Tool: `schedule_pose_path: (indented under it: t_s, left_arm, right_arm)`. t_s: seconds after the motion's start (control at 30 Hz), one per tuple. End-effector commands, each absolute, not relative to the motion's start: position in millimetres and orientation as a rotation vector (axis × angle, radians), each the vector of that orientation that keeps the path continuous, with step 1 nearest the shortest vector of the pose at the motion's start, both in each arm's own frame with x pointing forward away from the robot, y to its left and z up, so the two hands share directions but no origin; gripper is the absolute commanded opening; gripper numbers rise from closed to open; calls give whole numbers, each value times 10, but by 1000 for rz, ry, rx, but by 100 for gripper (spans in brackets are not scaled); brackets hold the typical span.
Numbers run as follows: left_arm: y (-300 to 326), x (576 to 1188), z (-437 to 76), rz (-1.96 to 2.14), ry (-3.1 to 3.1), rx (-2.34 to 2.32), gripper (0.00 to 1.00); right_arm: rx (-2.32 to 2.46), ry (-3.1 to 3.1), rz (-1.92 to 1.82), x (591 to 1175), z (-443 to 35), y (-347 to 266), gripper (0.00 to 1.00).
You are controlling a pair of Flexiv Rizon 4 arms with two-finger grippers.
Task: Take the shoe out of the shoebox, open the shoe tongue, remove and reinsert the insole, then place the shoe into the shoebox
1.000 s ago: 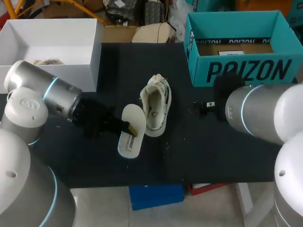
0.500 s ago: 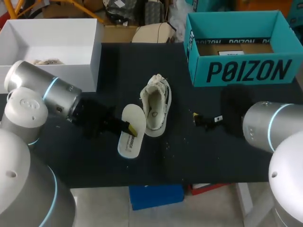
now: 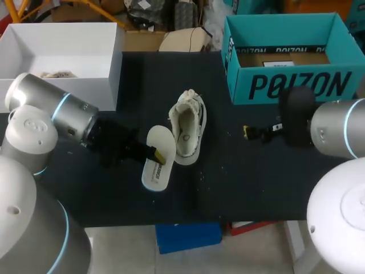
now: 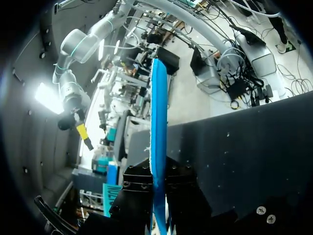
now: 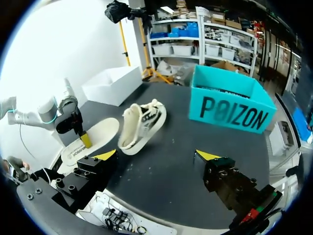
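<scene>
Insole [image 3: 157,164] is clamped in the left gripper [image 3: 154,152] beside the sneaker [image 3: 188,128]; the right gripper [image 3: 248,133] is open near the teal shoebox [image 3: 285,85].

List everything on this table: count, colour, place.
shoe: 1, white, mid-table
insole: 1, white with a blue underside, out of the shoe and just left of it
teal box: 1, teal, far right, open
white box: 1, white, far left, open
table: 1, black
left claw: 1, yellow tips, shut on the insole
right claw: 1, yellow tips, open, empty, right of the shoe
</scene>
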State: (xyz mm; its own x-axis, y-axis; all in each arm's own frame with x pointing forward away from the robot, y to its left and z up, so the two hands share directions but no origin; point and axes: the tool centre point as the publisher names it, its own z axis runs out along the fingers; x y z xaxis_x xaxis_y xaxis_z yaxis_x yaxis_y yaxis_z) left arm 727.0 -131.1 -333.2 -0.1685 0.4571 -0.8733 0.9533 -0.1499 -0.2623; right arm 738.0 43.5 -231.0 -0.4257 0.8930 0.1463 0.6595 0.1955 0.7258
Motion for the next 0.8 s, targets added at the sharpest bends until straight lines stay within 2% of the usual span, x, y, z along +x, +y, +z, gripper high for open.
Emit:
schedule_pose_path:
  t_s: [0.03,0.8]
  left_arm:
    - [-1317,7269,-3330,-1288,1621,1601,0]
    - [-1317,7269,-3330,-1288,1621,1601,0]
  right_arm:
    - [1403,2280,1235,7435,-2411,359,100]
    - [1340,2239,1312,7298,-2537,304,100]
